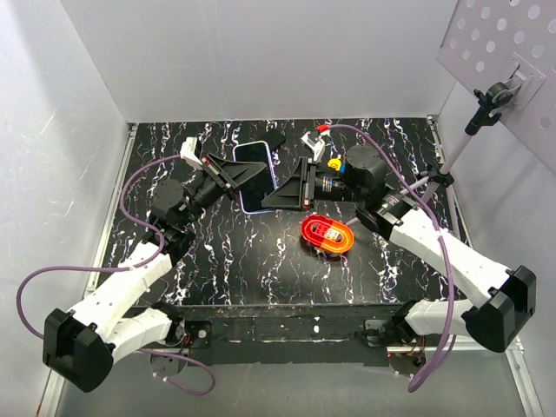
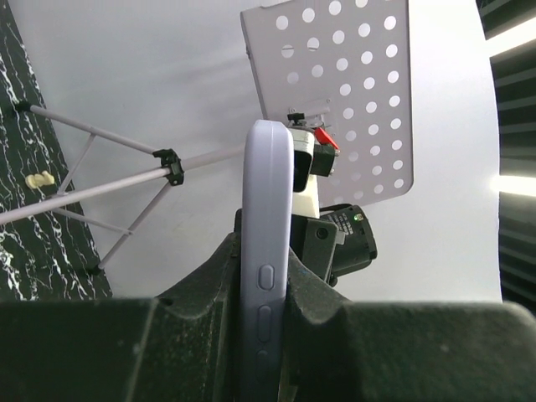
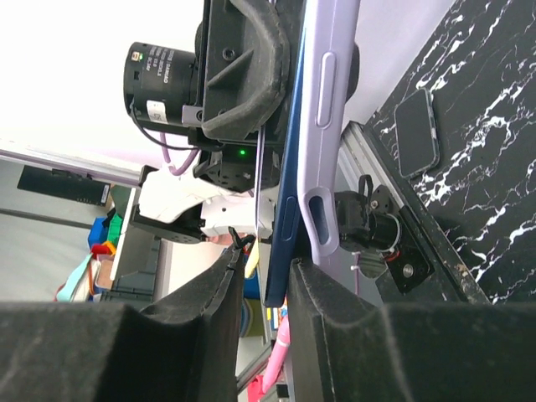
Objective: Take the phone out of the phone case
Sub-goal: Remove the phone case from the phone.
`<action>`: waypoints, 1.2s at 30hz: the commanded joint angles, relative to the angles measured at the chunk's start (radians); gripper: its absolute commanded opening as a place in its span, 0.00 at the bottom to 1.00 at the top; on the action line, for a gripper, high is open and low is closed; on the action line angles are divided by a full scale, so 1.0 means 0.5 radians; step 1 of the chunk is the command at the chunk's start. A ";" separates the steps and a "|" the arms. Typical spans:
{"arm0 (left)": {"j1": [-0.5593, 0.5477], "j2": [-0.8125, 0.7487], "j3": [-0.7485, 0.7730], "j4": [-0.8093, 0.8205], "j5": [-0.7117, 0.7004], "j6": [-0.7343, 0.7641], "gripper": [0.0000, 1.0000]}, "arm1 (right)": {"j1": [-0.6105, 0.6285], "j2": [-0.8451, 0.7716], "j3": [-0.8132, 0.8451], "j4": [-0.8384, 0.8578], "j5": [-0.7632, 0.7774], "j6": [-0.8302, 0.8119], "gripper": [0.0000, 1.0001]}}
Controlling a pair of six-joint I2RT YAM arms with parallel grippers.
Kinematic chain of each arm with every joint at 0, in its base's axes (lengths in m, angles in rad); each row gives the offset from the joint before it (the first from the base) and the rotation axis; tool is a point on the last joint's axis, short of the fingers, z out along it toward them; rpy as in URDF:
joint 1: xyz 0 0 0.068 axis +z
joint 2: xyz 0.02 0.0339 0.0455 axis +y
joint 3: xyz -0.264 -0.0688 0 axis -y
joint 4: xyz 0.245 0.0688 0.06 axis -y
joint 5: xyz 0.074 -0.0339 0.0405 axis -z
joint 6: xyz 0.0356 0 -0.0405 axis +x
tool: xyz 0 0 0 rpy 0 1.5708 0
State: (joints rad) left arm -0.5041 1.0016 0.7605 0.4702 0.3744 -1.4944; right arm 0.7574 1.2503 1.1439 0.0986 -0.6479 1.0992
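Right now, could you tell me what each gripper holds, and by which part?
The left gripper clamps the lavender phone case by its button edge. The right gripper straddles the blue phone at its edge, a gap showing: no grip yet.

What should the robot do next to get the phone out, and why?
Probably close the right gripper on the edge of the dark blue phone. That edge stands apart from the purple case and sits inside the open jaws, with a gap on one side. The left gripper clamps the case, so a firm pinch should let the phone pull free.
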 commanded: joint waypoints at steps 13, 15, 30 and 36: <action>-0.271 0.049 0.139 0.275 0.478 -0.018 0.00 | -0.008 0.276 0.022 0.530 0.164 -0.023 0.01; -0.259 0.007 0.212 -0.006 0.515 0.178 0.19 | -0.012 0.224 -0.002 0.533 0.145 -0.017 0.01; -0.240 -0.374 0.022 -0.640 0.113 0.660 0.77 | -0.220 -0.181 -0.346 0.886 0.185 0.467 0.01; -0.240 -0.356 0.062 -0.594 0.104 0.862 0.49 | -0.239 -0.215 -0.401 0.938 0.167 0.621 0.01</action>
State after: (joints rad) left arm -0.6193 0.8326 0.7727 0.1280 0.4171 -1.1484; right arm 0.6373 1.1835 0.9436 0.4232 -0.5716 1.3464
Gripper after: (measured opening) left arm 0.538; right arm 0.130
